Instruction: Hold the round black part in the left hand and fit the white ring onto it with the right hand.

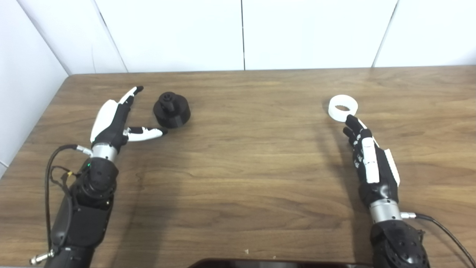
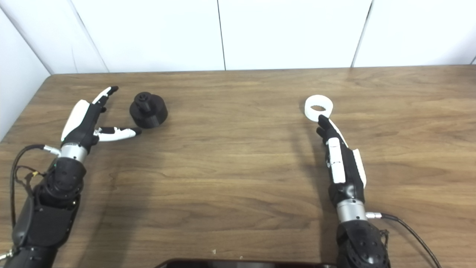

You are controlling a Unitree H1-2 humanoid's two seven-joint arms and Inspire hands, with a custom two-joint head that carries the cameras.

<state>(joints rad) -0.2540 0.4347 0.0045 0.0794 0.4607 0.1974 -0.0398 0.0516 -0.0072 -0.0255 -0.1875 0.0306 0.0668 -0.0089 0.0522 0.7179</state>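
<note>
The round black part [image 1: 171, 109] stands on the wooden table [image 1: 245, 156] at the left, a short knob on its top. My left hand [image 1: 115, 121] lies open just left of it, fingers stretched toward the far edge and the thumb pointing at the part's base, holding nothing. The white ring [image 1: 343, 108] lies flat on the table at the right. My right hand [image 1: 368, 160] is open with fingers held straight, its fingertips just short of the ring's near edge. In the right eye view the black part [image 2: 148, 110] and the ring [image 2: 318, 108] show the same layout.
White wall panels [image 1: 241, 33] rise behind the table's far edge and along its left side. A dark object [image 1: 267, 263] peeks in at the bottom centre. Cables [image 1: 55, 175] trail from both wrists.
</note>
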